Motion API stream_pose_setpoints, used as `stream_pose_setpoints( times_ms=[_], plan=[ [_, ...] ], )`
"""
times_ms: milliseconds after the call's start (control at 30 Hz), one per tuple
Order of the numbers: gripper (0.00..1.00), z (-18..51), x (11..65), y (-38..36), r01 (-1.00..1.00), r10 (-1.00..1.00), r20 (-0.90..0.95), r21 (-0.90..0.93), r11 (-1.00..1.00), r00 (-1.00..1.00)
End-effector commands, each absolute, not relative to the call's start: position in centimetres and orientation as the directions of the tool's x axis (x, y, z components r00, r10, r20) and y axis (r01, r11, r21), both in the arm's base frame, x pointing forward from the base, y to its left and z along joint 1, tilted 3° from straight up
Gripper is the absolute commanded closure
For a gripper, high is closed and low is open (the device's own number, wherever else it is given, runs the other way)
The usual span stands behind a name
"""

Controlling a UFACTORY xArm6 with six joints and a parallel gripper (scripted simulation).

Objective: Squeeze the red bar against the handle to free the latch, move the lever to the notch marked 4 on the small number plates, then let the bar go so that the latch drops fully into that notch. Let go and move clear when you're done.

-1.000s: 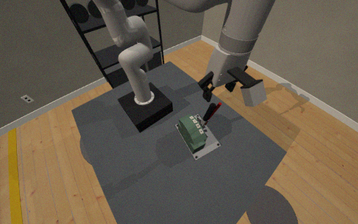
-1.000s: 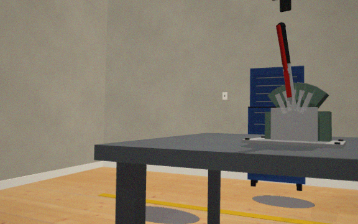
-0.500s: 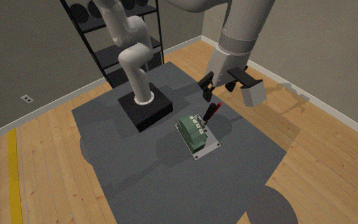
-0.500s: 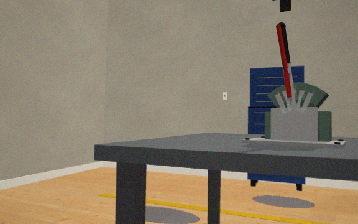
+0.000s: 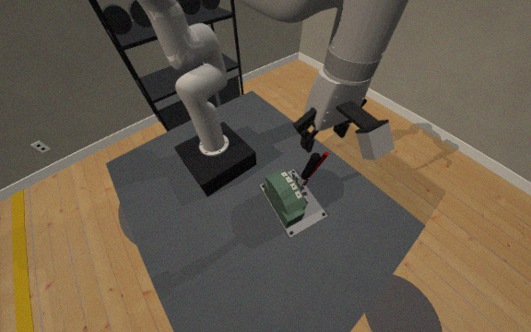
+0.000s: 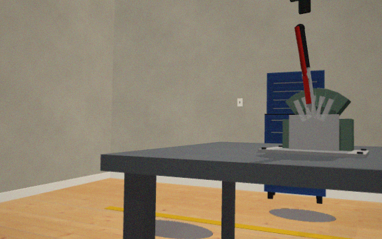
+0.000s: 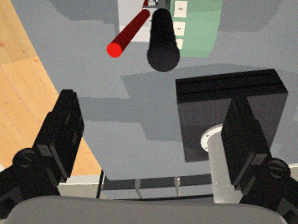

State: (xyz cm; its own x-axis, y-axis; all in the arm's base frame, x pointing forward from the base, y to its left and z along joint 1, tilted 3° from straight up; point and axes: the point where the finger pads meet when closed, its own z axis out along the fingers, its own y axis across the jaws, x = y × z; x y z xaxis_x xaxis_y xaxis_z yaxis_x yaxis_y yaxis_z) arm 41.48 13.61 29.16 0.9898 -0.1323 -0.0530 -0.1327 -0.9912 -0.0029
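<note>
Hovering: the end effector (image 5: 325, 134) hangs above the lever's top, fingers spread wide with nothing between them.
Lever: the black handle (image 5: 311, 166) and red bar (image 5: 322, 160) rise together from the green notched housing (image 5: 285, 197), leaning toward the arm's side of the surface (image 5: 229, 258).
Gap: in the wrist view the red bar (image 7: 128, 32) splays away from the handle (image 7: 162, 44), so the latch looks unsqueezed.
Plates: small white number plates (image 5: 292, 183) line the housing's edge; their digits are too small to read.
Handling: both parts look rigid and slim; the bar probably springs back, so expect steady resistance and a smooth, slippery rod.
Grip: best taken high up, one finger on the bar's outer face and one behind the handle, squeezing them together.
Risk: an off-centre pinch could let the bar slide out.
</note>
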Motion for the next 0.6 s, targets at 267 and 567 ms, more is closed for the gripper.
stream_pose_setpoints(
  times_ms=[267, 567],
  plan=[
    [0.01, 28.4, 41.5, 13.7, -0.133, -0.132, -0.049, -0.005, -0.991, 0.990],
    [0.01, 27.8, 41.5, 13.7, -0.133, -0.132, -0.049, -0.005, -0.991, 0.990]
  ],
)
